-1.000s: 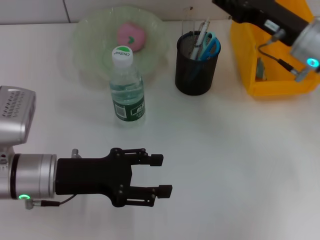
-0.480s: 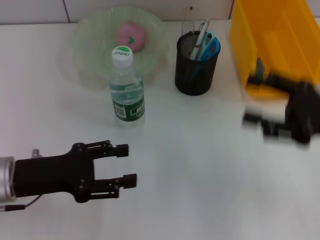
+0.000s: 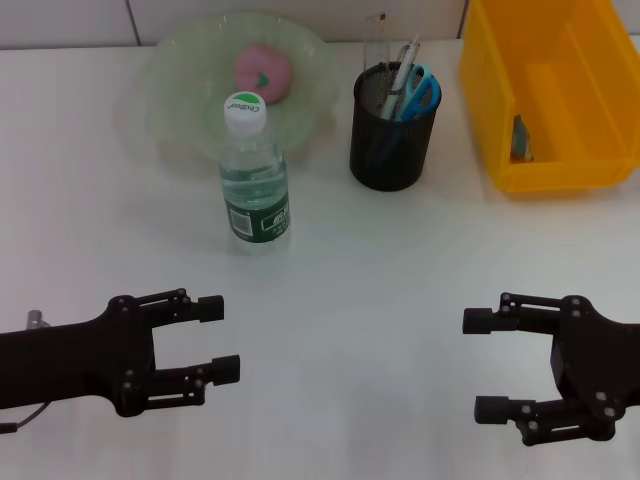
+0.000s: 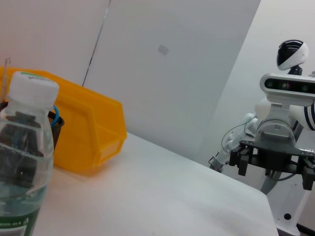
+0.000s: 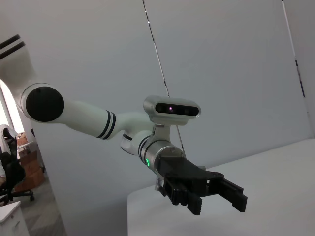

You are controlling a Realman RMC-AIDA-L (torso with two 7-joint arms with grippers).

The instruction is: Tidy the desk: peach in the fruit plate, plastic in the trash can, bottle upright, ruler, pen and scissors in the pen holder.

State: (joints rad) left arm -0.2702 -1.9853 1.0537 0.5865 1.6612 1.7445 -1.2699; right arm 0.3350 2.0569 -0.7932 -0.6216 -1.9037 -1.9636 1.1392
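Head view: left gripper (image 3: 220,338) at 7 o'clock, right gripper (image 3: 483,365) at 5, both wide open, empty; tidying looks done.

I see my left gripper (image 3: 215,340) at seven o'clock and my right gripper (image 3: 482,365) at five o'clock, both low over the desk, fingers spread apart and empty, pointing inward toward each other.
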